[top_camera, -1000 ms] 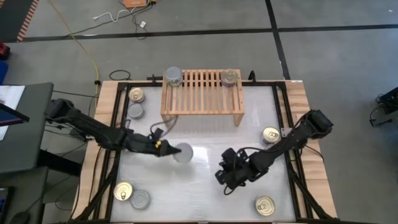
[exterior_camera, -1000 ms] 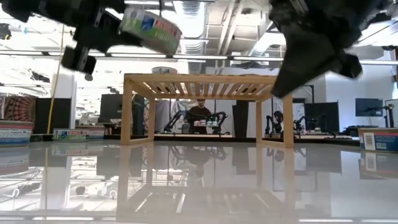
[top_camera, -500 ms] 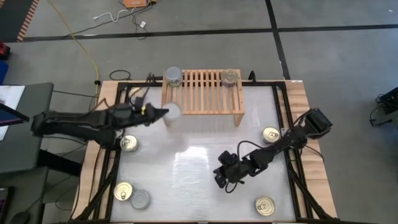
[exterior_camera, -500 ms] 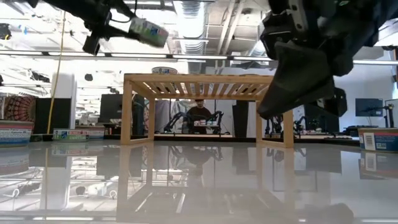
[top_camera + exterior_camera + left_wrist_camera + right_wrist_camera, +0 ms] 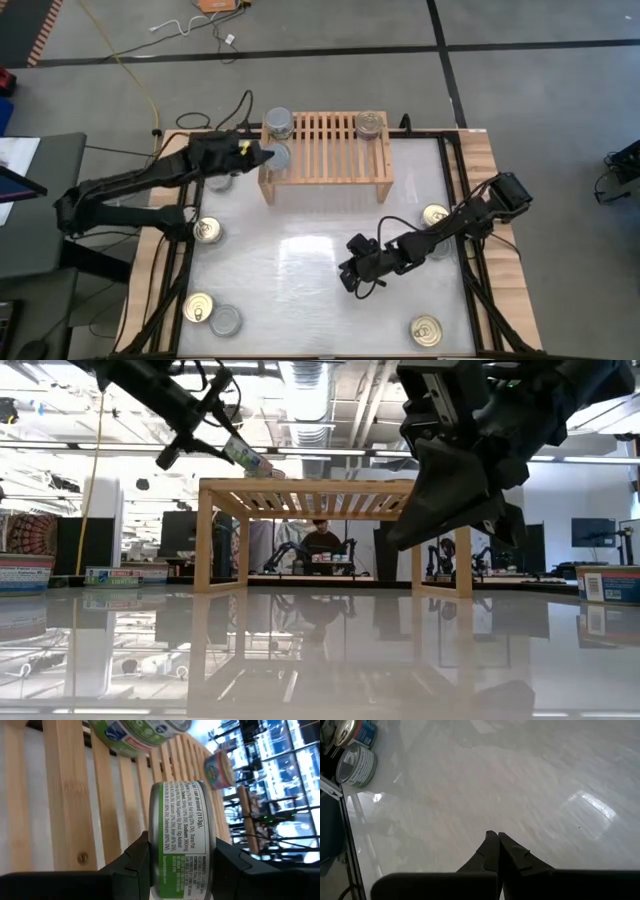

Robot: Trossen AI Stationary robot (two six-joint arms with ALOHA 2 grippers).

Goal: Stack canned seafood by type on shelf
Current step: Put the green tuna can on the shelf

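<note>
The shelf (image 5: 325, 150) is a light-wood slatted rack at the table's far side. One tin (image 5: 279, 123) stands at its far left corner and another (image 5: 369, 124) at its far right. My left gripper (image 5: 258, 155) is shut on a green-labelled tin (image 5: 182, 835), which hangs just above the shelf's left end (image 5: 250, 457). My right gripper (image 5: 348, 280) hovers shut over the bare middle of the table, holding nothing (image 5: 495, 837). My left gripper pinches the green-labelled tin between its two fingers (image 5: 135, 862), one on each flat face (image 5: 152, 845) near the rim. The label wall faces the wrist camera. The fingers come from the table's left, slanting slightly down. The tin is tilted and clear of the slats.
Loose tins lie on the table: a gold-lidded one (image 5: 207, 230) at the left, two (image 5: 199, 307) (image 5: 226, 321) at the near left, two (image 5: 435, 216) at the right and one (image 5: 426, 330) at the near right. Another (image 5: 220, 182) peeks out under my left arm.
My left gripper has carried the tin up and toward the table's far left, from over the middle to the shelf's left end, turning as it went. It has stayed shut on the tin. My right gripper has sunk a little, tipped and drifted slightly left.
</note>
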